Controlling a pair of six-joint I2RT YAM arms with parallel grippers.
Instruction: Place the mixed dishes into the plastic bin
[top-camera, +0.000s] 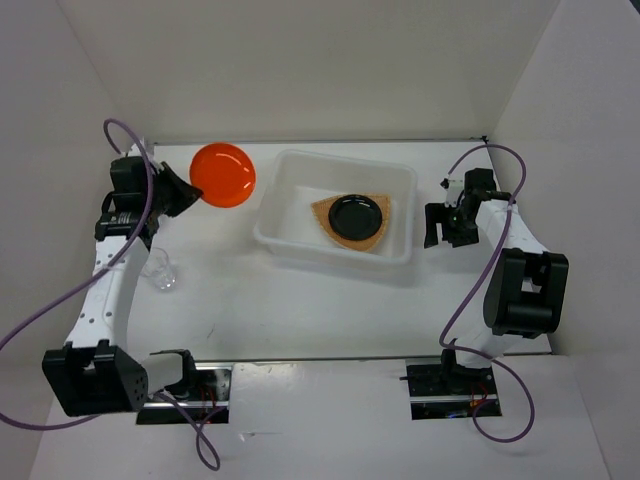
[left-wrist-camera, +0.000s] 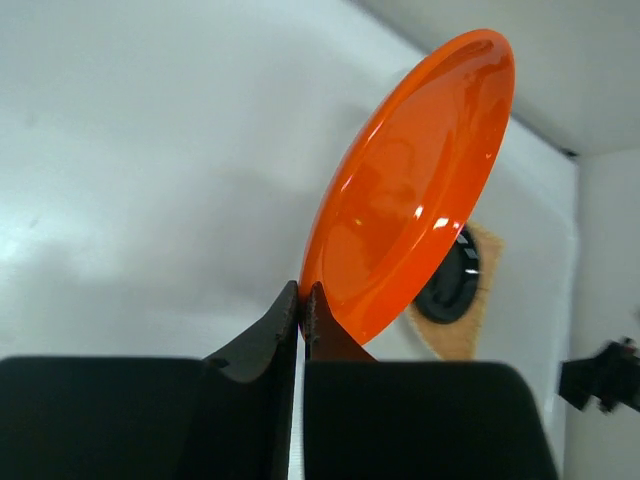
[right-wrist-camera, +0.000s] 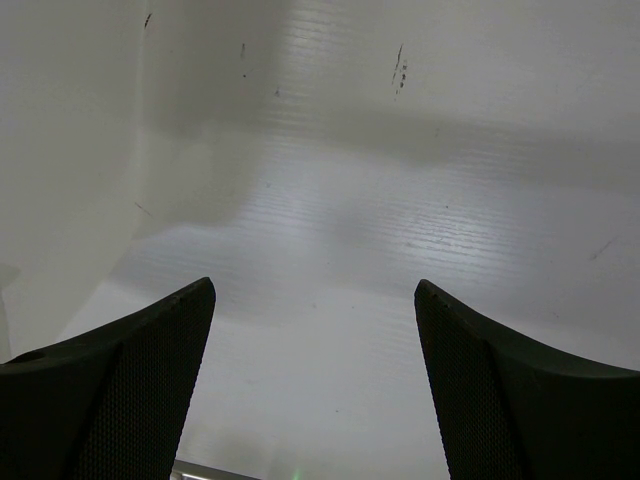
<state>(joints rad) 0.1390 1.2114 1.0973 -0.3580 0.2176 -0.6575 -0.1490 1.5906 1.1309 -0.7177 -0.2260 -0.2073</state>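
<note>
Left wrist view: left claw (left-wrist-camera: 302, 300) pinches the orange plate (left-wrist-camera: 410, 180) by its rim left of the bin (top-camera: 275, 205), presumably for loading; right claw (right-wrist-camera: 312, 290) gapes empty.

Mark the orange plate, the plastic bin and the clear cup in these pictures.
orange plate (top-camera: 222, 175): top external view, centre of its face.
plastic bin (top-camera: 335, 260): top external view, on its near wall.
clear cup (top-camera: 163, 276): top external view, middle of the cup.
</note>
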